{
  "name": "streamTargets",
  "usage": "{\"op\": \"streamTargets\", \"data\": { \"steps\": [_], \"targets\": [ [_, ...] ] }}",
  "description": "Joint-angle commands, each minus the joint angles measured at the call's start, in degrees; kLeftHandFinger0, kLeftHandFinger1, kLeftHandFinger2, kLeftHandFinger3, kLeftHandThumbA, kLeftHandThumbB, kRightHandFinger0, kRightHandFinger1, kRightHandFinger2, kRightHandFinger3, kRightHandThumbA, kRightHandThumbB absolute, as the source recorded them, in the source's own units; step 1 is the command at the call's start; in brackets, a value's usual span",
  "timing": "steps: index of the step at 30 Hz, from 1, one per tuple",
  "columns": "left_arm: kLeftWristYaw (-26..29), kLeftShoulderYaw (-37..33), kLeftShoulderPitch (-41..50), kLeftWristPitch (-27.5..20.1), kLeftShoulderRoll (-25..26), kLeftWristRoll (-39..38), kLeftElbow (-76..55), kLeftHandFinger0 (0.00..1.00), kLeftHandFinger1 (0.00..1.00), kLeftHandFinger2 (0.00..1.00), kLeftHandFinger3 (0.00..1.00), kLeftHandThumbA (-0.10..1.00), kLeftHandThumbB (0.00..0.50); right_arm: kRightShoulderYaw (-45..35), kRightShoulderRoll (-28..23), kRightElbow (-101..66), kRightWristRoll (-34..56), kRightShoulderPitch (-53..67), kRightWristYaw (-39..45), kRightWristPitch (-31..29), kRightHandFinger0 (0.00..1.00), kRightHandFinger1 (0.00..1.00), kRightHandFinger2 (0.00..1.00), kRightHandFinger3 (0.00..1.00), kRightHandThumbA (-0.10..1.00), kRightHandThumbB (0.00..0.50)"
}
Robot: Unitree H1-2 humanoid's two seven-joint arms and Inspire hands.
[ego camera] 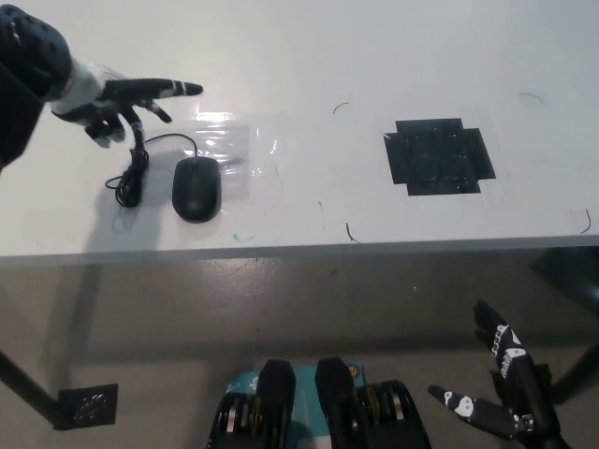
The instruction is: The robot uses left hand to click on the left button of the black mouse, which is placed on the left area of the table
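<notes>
Left robot hand [117, 103] is held nearly closed, one finger stretched out, the black mouse [197, 187] seen just below-right on the desk [374, 56]; right robot hand [501, 383] is held open below the desk edge.

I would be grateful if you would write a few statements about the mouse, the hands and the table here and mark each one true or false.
1. The black mouse lies on the left part of the white table. True.
2. The left hand is pressing on the mouse. False: it hovers up and to the left of the mouse, apart from it, one finger stretched out.
3. The mouse's cable lies in loops to the left of the mouse. True.
4. The black taped patch sits right beside the mouse. False: it is on the right part of the table, well away.
5. The right hand rests on the table. False: it hangs below the table edge, at the lower right, fingers apart.
</notes>
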Motion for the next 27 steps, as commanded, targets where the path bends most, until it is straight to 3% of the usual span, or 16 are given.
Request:
{"op": "streamTargets", "data": {
  "steps": [1, 3, 6, 9, 12, 16, 23, 26, 27],
  "targets": [
    [-0.8, 0.3, -4.9, -2.7, -0.4, 2.2, 1.4, 0.0, 0.0, 0.0, 1.0, 1.0, 0.299, 0.1, -0.9, -2.3, 0.1, -1.2, 0.6, -1.8, 0.96, 0.99, 1.0, 1.0, 1.0, 0.1],
    [0.0, -0.5, -4.4, -6.1, -0.4, 3.6, 1.2, 0.0, 0.0, 0.01, 1.0, 1.0, 0.252, 0.0, -0.9, -2.5, 0.3, -1.2, 0.8, -1.8, 0.96, 0.98, 1.0, 1.0, 1.0, 0.098],
    [0.8, 0.0, -4.0, -5.9, -1.0, 3.8, 2.3, 0.0, 0.0, 0.09, 1.0, 1.0, 0.227, 0.0, -1.1, -2.3, 0.1, -1.4, 0.7, -2.1, 0.95, 0.97, 1.0, 1.0, 1.0, 0.104],
    [0.6, 0.2, -3.6, -5.5, -1.3, 4.0, 2.5, 0.0, 0.0, 0.17, 1.0, 1.0, 0.214, 0.0, -1.1, -2.5, 0.1, -1.3, 0.7, -1.7, 0.95, 0.97, 1.0, 1.0, 1.0, 0.109],
    [1.1, -1.0, -3.5, -8.1, -1.1, 5.7, 2.2, 0.0, 0.0, 0.24, 1.0, 1.0, 0.214, 0.0, -1.2, -2.9, 0.2, -1.4, 0.8, -1.5, 0.95, 0.96, 1.0, 1.0, 1.0, 0.111],
    [1.2, -0.2, -3.9, -6.0, -1.8, 5.7, 4.1, 0.0, 0.0, 0.2, 1.0, 1.0, 0.23, 0.0, -1.2, -2.5, 0.3, -1.4, 0.9, -2.0, 0.92, 0.95, 1.0, 1.0, 1.0, 0.119],
    [1.5, -0.3, -4.1, -7.0, -2.2, 7.2, 4.8, 0.0, 0.01, 0.26, 1.0, 1.0, 0.247, 0.0, -1.2, -2.4, -0.4, -1.4, 0.5, -1.9, 0.9, 0.93, 1.0, 1.0, 1.0, 0.122],
    [0.3, 0.3, -4.0, -4.8, -2.7, 6.9, 4.3, 0.0, 0.0, 0.15, 1.0, 1.0, 0.236, 0.1, -1.2, -2.6, 0.0, -1.4, 0.7, -1.5, 0.9, 0.93, 1.0, 1.0, 1.0, 0.132],
    [0.2, 0.3, -3.9, -4.9, -2.9, 7.0, 4.3, 0.0, 0.0, 0.16, 1.0, 1.0, 0.235, 0.1, -1.2, -2.7, 0.0, -1.3, 0.7, -1.4, 0.9, 0.93, 1.0, 1.0, 1.0, 0.133]
  ]
}}
